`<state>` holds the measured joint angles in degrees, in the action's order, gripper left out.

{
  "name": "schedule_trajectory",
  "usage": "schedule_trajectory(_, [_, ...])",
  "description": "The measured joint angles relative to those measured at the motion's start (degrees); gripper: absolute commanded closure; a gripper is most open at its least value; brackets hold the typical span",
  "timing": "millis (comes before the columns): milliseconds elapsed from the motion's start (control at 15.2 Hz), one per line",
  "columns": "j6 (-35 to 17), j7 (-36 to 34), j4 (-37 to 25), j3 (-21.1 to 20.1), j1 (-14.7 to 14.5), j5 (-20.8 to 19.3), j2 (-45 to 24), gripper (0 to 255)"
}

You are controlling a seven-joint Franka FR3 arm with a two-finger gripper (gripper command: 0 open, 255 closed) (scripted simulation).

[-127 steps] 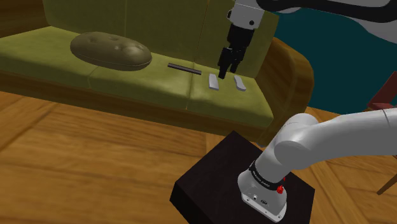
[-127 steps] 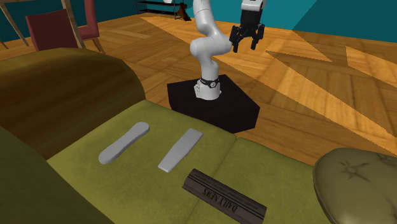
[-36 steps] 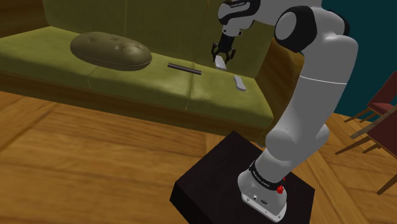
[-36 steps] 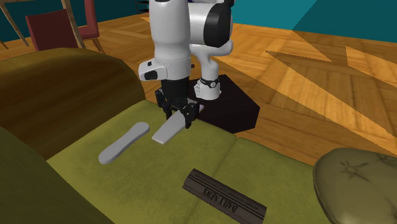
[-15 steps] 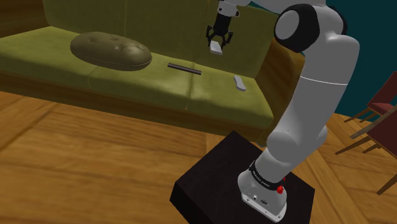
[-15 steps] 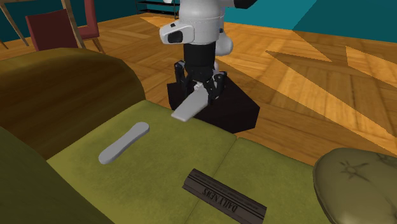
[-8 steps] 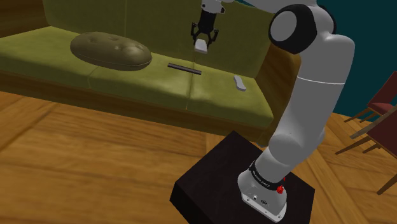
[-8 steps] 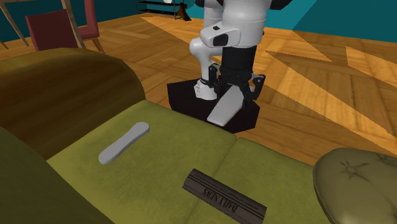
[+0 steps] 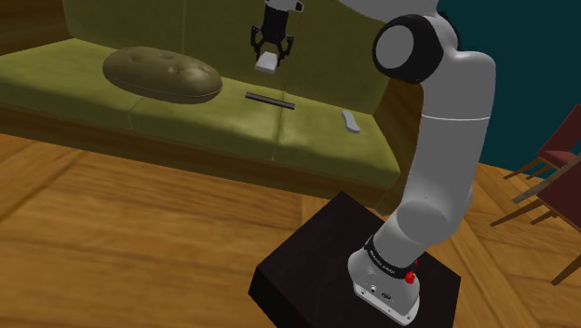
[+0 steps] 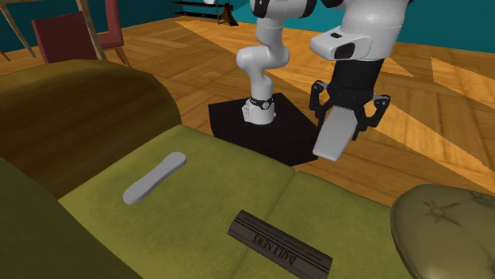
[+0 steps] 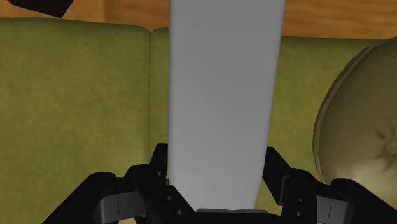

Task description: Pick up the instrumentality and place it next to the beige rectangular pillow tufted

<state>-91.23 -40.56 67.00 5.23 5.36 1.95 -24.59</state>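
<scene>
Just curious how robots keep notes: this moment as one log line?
gripper: shut on grey slab | grey slab: in air over sofa | pillow: not yet reached | placing: pending

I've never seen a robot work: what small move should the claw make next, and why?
Probably carry the flat grey piece sideways toward the olive pillow, then lower: the claw clasps it in the air above the sofa seat, short of the pillow.

Place: home living room
Seating: olive sofa (image 9: 205, 126) with tufted pillow (image 9: 161, 73), shoulder view 10 o'clock; red chair (image 10: 67, 36), second exterior view 10 o'clock
Floor: wood planks (image 9: 121, 242)
Backdrop: teal wall (image 9: 535, 56)
</scene>
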Motion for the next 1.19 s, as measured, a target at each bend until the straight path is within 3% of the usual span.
schedule_trajectory(396, [5.48, -6.35, -14.46, -1.72, -4.36, -0.19, -9.0, 255])
schedule_trajectory(528, [9.08, -8.26, -23.79, -2.17, -5.59, -0.17, -14.65, 255])
schedule_trajectory(660, [8.67, -9.1, -23.8, -2.3, -6.31, -0.23, -15.18, 255])
schedule_trajectory(1188, [-0.91, -9.29, -9.46, -2.25, -6.93, -0.41, -10.4, 255])
